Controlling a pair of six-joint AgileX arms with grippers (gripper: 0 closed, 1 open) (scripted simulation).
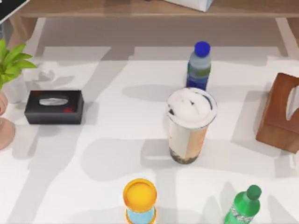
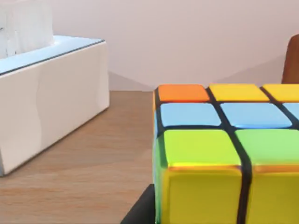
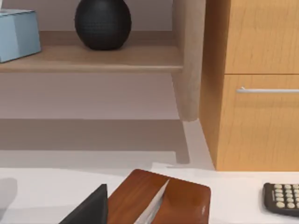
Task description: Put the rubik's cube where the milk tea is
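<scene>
Two end effectors are showing as dark slivers at the edges of their own wrist views, and I cannot tell how far open either one is. The left end effector [image 2: 140, 215] is hanging right against the lower edge of the cube [image 2: 210, 154]; whether it is gripping the cube I cannot tell. The cube is standing upright on a brown wooden surface [image 2: 93, 163], showing an orange and yellow row, a light blue row and a green row on top, with yellow on the near side. A white tissue box [image 2: 51, 98] is sitting on the same surface, near the cube but apart from it.

The right end effector [image 3: 91, 209] is hovering just beside a brown wooden tissue box [image 3: 161, 196] on the white table [image 3: 42, 191]. A dark calculator [image 3: 282, 198] is lying farther along the table. Beyond it, a shelf [image 3: 93, 58] is carrying a black vase [image 3: 103, 23] and a light blue box [image 3: 16, 32], next to a wooden cabinet [image 3: 257, 116].

In the top view, the milk tea [image 1: 189, 126] is standing upright right of the table's centre. A blue bottle [image 1: 199, 65] is standing just behind it. A green bottle [image 1: 243, 205] and a yellow-lidded cup [image 1: 140, 200] are standing at the near edge. A black tissue box [image 1: 54, 106] is lying at the left, near a plant [image 1: 11, 60].
</scene>
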